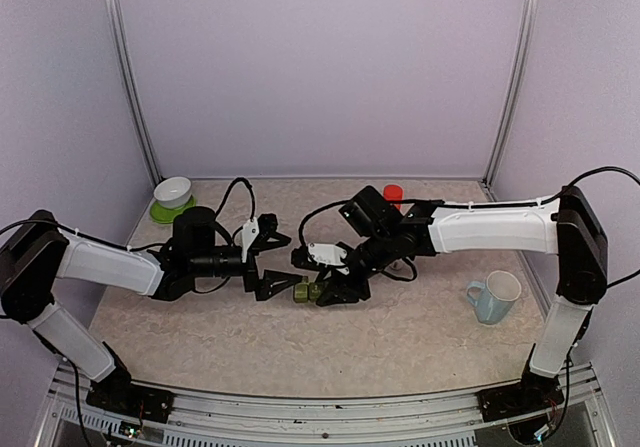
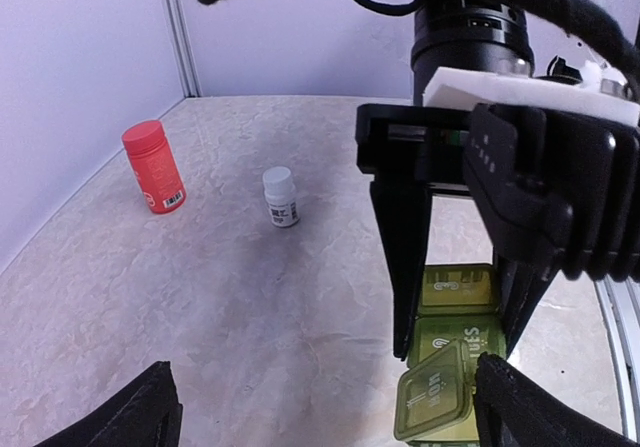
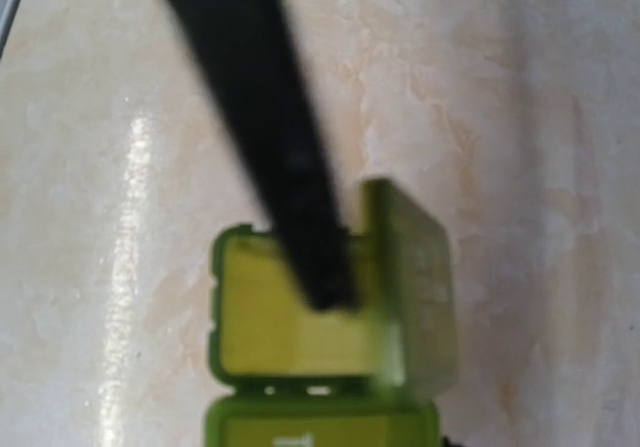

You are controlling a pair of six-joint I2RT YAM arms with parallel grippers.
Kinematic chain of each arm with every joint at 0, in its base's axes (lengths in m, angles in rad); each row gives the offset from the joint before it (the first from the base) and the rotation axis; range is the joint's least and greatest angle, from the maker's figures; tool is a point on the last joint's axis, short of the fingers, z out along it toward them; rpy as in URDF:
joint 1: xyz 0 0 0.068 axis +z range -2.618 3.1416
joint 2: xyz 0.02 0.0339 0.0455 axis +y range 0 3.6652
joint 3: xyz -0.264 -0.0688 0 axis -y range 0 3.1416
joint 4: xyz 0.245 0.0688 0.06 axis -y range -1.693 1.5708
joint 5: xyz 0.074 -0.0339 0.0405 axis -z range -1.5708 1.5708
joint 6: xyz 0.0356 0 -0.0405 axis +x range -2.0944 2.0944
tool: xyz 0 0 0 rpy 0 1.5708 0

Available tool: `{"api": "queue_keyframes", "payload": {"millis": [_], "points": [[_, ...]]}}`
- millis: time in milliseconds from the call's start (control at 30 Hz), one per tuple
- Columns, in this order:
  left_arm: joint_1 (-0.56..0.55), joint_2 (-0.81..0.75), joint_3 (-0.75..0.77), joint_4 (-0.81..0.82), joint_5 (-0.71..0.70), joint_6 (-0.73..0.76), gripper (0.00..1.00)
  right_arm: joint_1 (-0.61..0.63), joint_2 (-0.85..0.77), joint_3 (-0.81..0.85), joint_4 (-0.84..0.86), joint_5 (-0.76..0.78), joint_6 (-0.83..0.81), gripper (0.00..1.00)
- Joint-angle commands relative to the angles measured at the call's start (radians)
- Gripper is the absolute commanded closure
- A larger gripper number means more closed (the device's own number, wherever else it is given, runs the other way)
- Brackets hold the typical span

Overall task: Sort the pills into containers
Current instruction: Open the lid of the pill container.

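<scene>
Plainly, we see the left gripper spread wide and holding nothing, just left of the containers, which the right gripper holds above the table near its middle, between the two arms. From above only part of the green strip shows, because the right gripper covers the rest.

In the left wrist view the left gripper's own fingers are cut off at the bottom corners. Ahead of them the right gripper stands over the containers with one finger down each long side. Those fingers press on the strip. The nearest lid is tilted up, and the frame edge cuts off the strip's near end.

The right wrist view is badly blurred. Only one dark finger shows, its tip at the open compartment of the containers beside the raised lid. We cannot make out what, if anything, lies inside.

A red bottle and a white bottle stand well behind.
</scene>
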Motion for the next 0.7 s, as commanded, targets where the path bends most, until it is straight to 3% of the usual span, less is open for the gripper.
{"api": "queue_keyframes", "payload": {"millis": [0, 667], "points": [[-0.003, 0.015, 0.017, 0.015, -0.087, -0.017, 0.01, 0.026, -0.023, 0.017, -0.004, -0.036, -0.01, 0.67], [0.008, 0.067, 0.07, -0.063, -0.223, -0.032, 0.01, 0.033, -0.054, 0.005, 0.008, -0.035, -0.02, 0.67]]}}
